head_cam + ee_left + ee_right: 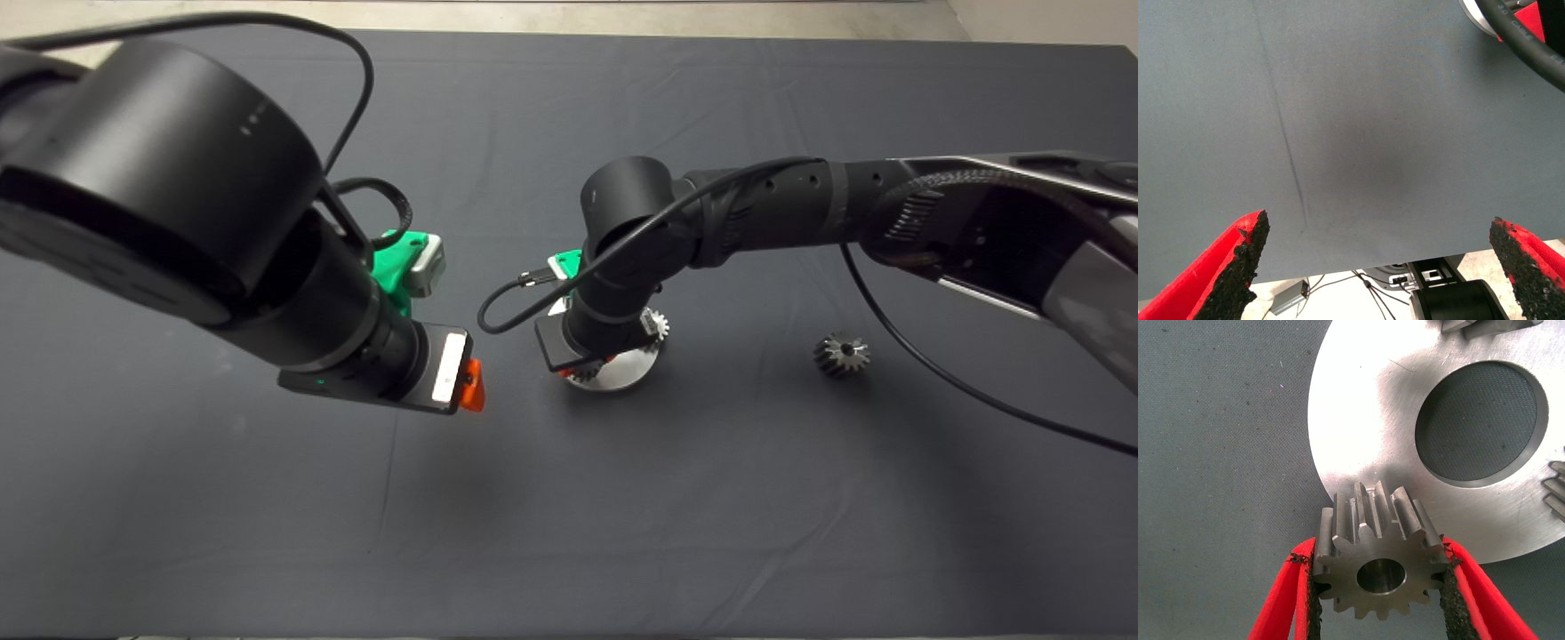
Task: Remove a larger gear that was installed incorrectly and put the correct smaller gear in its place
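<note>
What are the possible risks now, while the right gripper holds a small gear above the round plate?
1. The right gripper pinches the smaller gear only by its tooth tips, so it may slip or tilt.
2. It hangs at the edge of the steel plate, not yet down on its seat; released here, it could roll onto the mat.

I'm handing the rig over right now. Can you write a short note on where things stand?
Right pincer: shut on a small gear, held over the edge of the round metal plate at mid-mat.
Left pincer: open, empty, hovering over bare mat left of the plate.
Big gear: lying on the mat, right of the plate, so removal looks done.
Other small gears sit on the plate.
Left: seat the held gear, then release.
</note>
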Controlling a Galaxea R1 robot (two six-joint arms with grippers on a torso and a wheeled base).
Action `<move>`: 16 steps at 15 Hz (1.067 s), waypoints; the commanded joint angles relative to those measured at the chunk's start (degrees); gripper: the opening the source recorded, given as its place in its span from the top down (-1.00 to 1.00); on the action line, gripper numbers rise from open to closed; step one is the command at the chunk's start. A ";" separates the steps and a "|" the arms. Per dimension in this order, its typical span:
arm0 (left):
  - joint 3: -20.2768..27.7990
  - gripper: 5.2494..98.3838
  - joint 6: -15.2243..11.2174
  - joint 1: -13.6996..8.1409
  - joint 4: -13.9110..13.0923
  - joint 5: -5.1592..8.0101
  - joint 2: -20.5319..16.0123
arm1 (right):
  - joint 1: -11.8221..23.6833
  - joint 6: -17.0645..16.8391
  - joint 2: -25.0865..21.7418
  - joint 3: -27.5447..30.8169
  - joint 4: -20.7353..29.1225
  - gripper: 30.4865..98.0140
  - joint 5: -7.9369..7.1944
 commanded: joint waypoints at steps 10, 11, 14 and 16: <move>0.00 -0.69 -0.18 -1.04 0.70 4.94 -0.09 | 0.58 0.09 0.58 -0.86 -0.73 0.80 -6.13; 0.09 -0.69 -0.18 -1.04 0.70 4.92 -0.09 | 0.50 0.09 0.67 -0.86 -0.73 0.80 -6.13; 0.00 -0.69 -0.18 -1.04 0.70 5.00 0.00 | 0.58 0.09 0.84 -0.77 -0.73 0.74 -6.13; -0.07 -0.69 -0.18 -1.04 0.70 4.99 0.09 | 0.67 0.09 0.84 -1.03 -0.73 0.73 -6.13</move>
